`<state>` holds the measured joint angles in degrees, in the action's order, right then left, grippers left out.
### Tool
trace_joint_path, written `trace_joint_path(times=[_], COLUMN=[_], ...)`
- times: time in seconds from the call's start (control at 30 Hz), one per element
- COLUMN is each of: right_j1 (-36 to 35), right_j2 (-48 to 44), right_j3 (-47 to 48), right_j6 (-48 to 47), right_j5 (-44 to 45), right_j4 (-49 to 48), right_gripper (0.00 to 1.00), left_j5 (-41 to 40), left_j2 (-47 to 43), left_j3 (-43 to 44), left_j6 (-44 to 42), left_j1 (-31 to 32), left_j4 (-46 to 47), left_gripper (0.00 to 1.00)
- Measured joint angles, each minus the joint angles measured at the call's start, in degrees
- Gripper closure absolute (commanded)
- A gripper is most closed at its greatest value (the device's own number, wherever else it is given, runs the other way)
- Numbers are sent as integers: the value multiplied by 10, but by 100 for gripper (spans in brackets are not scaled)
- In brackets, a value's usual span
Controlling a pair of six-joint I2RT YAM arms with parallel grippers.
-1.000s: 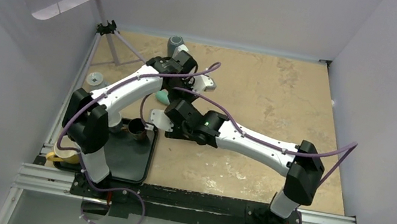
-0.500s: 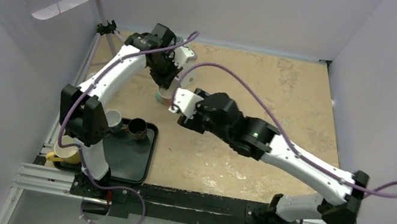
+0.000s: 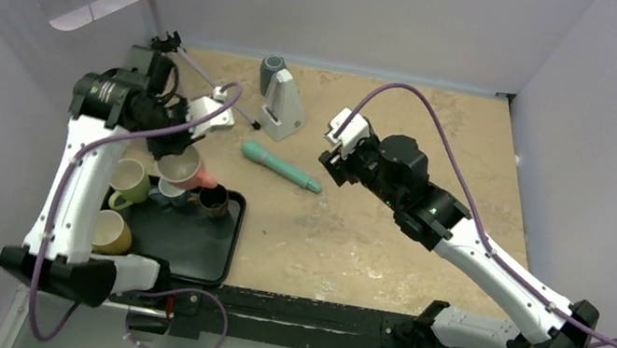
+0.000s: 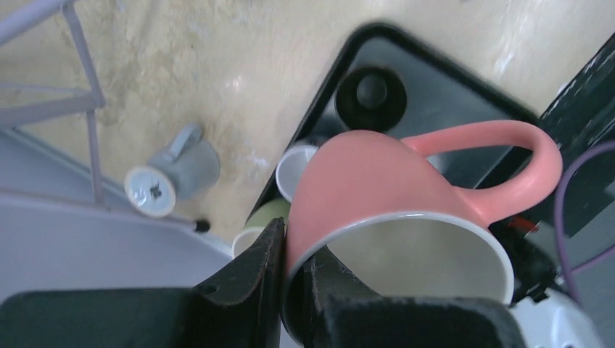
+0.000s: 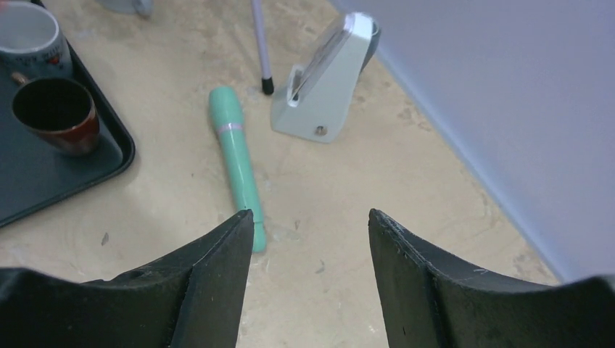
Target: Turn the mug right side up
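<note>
The mug (image 3: 185, 170) is pink with a cream inside. It hangs tilted over the back edge of the black tray (image 3: 195, 250), mouth up towards the camera and handle to the right. My left gripper (image 3: 169, 149) is shut on its rim. In the left wrist view the mug (image 4: 370, 181) fills the middle, and the left gripper (image 4: 291, 233) pinches its wall, one finger inside and one outside. My right gripper (image 3: 336, 153) is open over bare table at the right, with nothing in it; the right wrist view shows the same gripper (image 5: 312, 217) holding nothing.
On the tray stand a green mug (image 3: 128, 182), a yellow mug (image 3: 108, 231), a white mug (image 3: 168, 194) and a brown cup (image 3: 213, 201). A teal cylinder (image 3: 280, 166) lies mid-table. A grey stand (image 3: 280, 101) sits at the back. A grey mug (image 4: 174, 170) lies behind the tray.
My left arm has swung from the back of the table to the left, carrying the pink mug over the tray. My right arm has pulled back to the right and its jaws have opened wider.
</note>
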<state>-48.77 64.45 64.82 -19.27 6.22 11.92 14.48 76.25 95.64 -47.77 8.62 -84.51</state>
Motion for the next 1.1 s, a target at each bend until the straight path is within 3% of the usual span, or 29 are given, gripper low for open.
trace_joint_path(times=[0.17,0.33,0.77,1.1], right_j1=[2,2,4,4], right_j2=[35,35,22,28], right_j3=[-16,-20,-47,-47], right_j6=[-1,-1,2,-1], right_j5=[-19,-32,-41,-43], right_j4=[-7,-21,-38,-38], right_gripper=[38,38,38,39], left_j5=[-39,-55,-65,-64], left_j2=[-118,-108,-137,-138], left_j3=[-142,-250,-455,-520], left_j6=[-132,-184,-269,-296], left_j1=[-58,-106,-128,-131], left_j4=[-36,-62,76,175], left_gripper=[100,100,100,100])
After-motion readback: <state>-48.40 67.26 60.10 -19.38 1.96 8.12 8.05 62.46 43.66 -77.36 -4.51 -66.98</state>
